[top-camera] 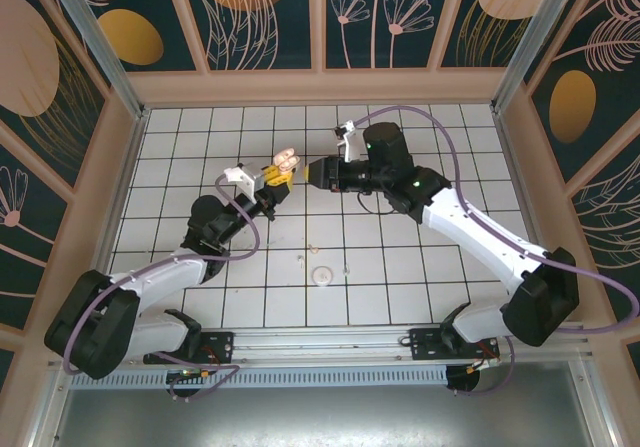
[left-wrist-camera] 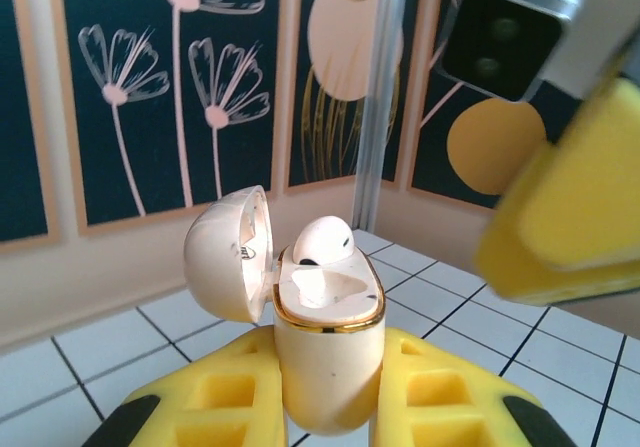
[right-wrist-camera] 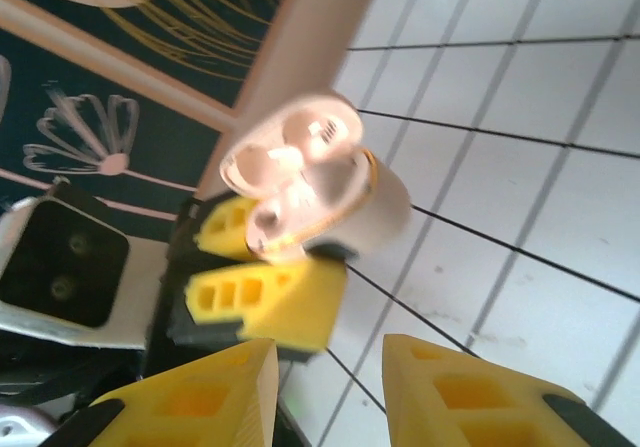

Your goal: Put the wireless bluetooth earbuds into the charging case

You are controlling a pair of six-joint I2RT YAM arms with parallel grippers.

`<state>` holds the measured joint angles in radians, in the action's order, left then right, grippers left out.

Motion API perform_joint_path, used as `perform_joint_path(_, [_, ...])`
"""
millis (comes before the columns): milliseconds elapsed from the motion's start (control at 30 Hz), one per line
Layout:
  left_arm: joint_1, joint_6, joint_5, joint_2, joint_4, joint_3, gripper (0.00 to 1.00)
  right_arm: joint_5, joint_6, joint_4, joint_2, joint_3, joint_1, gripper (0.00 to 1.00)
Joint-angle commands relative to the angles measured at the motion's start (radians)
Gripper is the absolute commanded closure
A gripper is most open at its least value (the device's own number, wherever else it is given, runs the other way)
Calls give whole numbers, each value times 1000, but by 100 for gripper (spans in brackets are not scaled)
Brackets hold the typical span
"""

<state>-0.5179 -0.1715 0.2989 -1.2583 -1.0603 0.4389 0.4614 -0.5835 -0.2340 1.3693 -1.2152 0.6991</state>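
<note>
Two yellow fingers (left-wrist-camera: 215,392) of your left gripper (top-camera: 277,174) are clamped on the lower body of the charging case (left-wrist-camera: 328,357), one on each side, holding it upright in the air above the white tiled table (top-camera: 400,277). In your left wrist view the lid (left-wrist-camera: 228,257) is swung open to the left on its hinge, and the gold-rimmed top of the case faces up. One earbud (left-wrist-camera: 322,239) sits in the far socket with its rounded head standing above the rim. The socket nearer the camera looks like a pale hollow, and you cannot tell from these pictures where the second earbud is. From above, your right gripper (top-camera: 312,174) is level with the case and just to its right, pointing at it but not touching. Your right wrist view shows that gripper's own two fingers spread apart with nothing between them, and the open case lies beyond their tips, blurred, with its two pink halves turned towards the camera. Well apart from both grippers, nearer the arm bases, a flat round pale disc (top-camera: 321,276) lies on the table.
</note>
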Motion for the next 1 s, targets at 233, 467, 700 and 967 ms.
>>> perform_joint_path(233, [72, -379, -109, -69, -106, -129, 88, -142, 46, -493, 104, 6, 71, 66])
perform_joint_path(467, [83, -496, -197, -41, -98, -206, 89, -112, 25, -495, 334, -61, 112, 55])
perform_joint_path(700, [84, -467, -215, 38, -5, -209, 89, -134, 33, -557, 547, -197, 179, 55])
perform_joint_path(967, [83, -461, -224, 71, 12, -215, 89, -197, 34, -603, 624, -249, 179, 57])
